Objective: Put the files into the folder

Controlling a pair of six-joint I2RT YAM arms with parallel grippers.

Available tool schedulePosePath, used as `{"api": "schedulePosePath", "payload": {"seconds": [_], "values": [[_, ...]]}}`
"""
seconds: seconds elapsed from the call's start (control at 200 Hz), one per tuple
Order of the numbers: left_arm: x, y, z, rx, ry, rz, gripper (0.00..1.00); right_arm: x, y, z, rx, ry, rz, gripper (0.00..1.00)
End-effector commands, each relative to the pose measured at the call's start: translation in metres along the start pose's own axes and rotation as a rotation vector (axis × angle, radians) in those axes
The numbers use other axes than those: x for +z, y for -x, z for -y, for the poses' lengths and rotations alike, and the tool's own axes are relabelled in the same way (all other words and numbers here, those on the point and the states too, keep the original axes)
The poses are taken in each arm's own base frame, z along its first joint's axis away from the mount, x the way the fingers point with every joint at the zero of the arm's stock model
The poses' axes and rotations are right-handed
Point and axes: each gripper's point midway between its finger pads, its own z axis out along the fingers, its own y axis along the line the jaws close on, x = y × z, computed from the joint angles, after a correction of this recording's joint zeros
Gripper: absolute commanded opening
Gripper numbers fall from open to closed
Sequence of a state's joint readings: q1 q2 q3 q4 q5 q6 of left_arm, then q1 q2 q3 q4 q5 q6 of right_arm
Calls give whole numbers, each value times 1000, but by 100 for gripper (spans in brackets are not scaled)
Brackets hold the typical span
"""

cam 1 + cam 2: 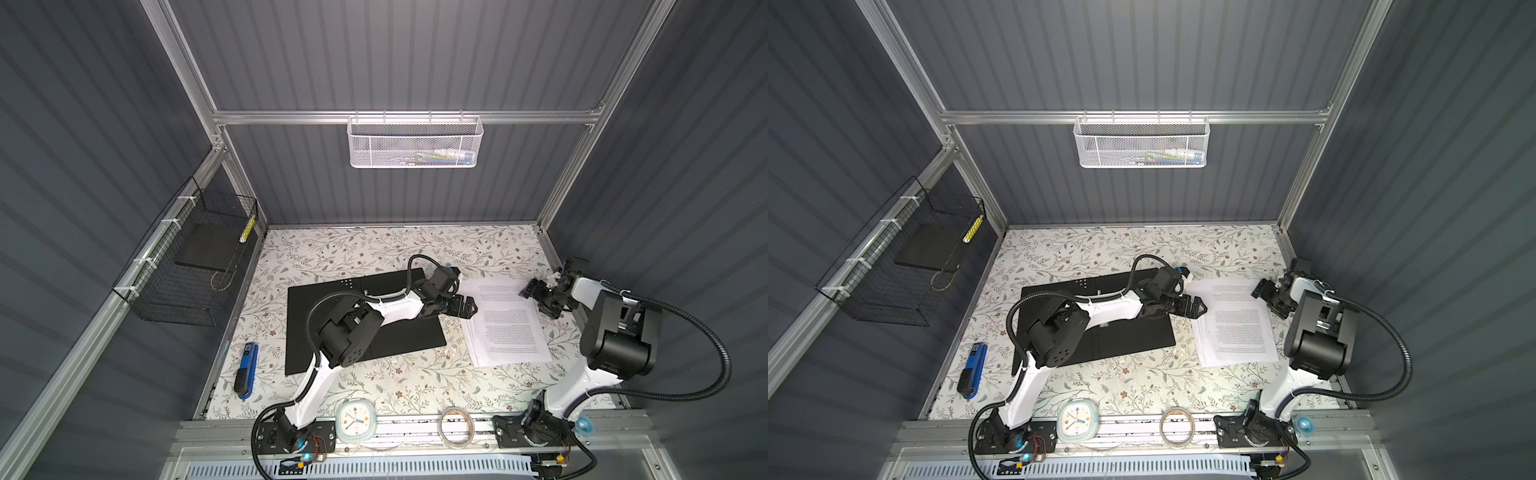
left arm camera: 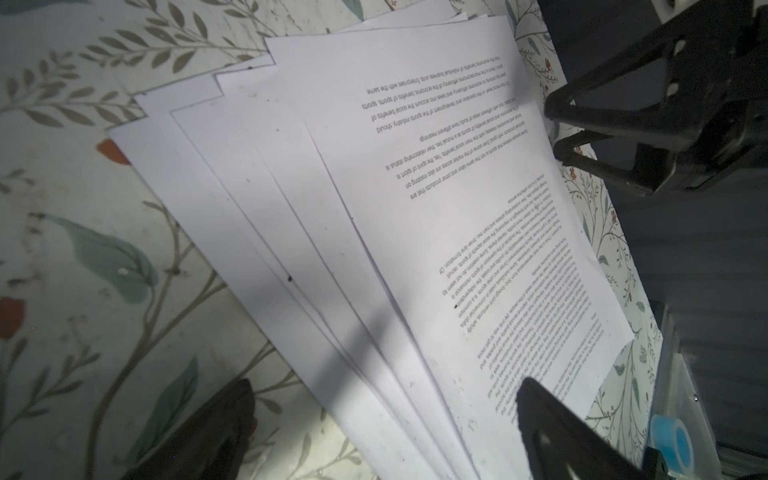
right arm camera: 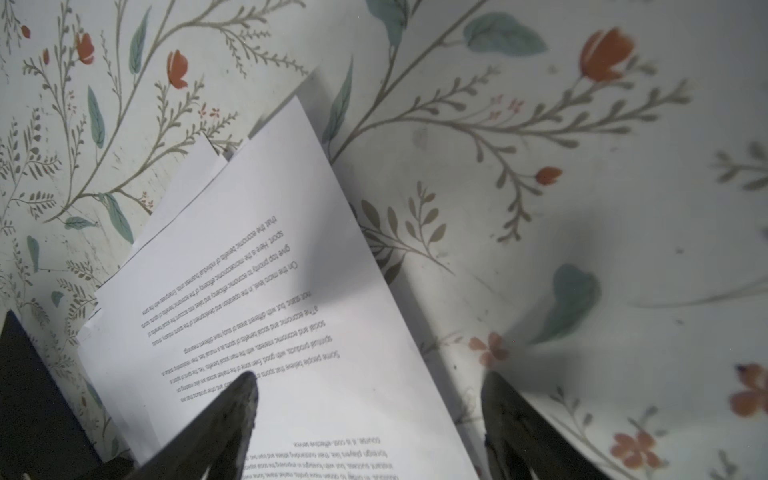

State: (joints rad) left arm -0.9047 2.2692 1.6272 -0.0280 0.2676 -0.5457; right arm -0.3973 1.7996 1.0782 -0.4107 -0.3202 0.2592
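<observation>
blue stapler (image 1: 246, 371) | clock (image 1: 356, 422) | tape roll (image 1: 456, 427) | white mesh basket (image 1: 395, 145) | wire basket (image 1: 174, 299)

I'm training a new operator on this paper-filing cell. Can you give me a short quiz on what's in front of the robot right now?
1. True or false: the files lie inside the folder.
2. Which jaws stand open? A: left gripper only. B: right gripper only. C: both.
3. What blue object lies left of the folder?
Key: 1 false, they lie beside the open folder; 2 C; 3 the stapler.
</observation>
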Motion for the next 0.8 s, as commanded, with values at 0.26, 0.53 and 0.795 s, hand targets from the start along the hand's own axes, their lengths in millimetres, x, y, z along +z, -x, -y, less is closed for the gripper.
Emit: {"api": "schedulePosePath", "payload": {"seconds": [0.26, 0.53, 0.795], "values": [[32, -44, -23, -37, 31, -167, 99, 6, 3, -16, 42, 105, -28, 84], [40, -42, -18, -35, -9, -183, 99, 6, 1, -22, 48, 142, -46, 84], [41, -30, -10, -6, -26, -164, 99, 4, 3, -36, 52, 221, -32, 84]]}}
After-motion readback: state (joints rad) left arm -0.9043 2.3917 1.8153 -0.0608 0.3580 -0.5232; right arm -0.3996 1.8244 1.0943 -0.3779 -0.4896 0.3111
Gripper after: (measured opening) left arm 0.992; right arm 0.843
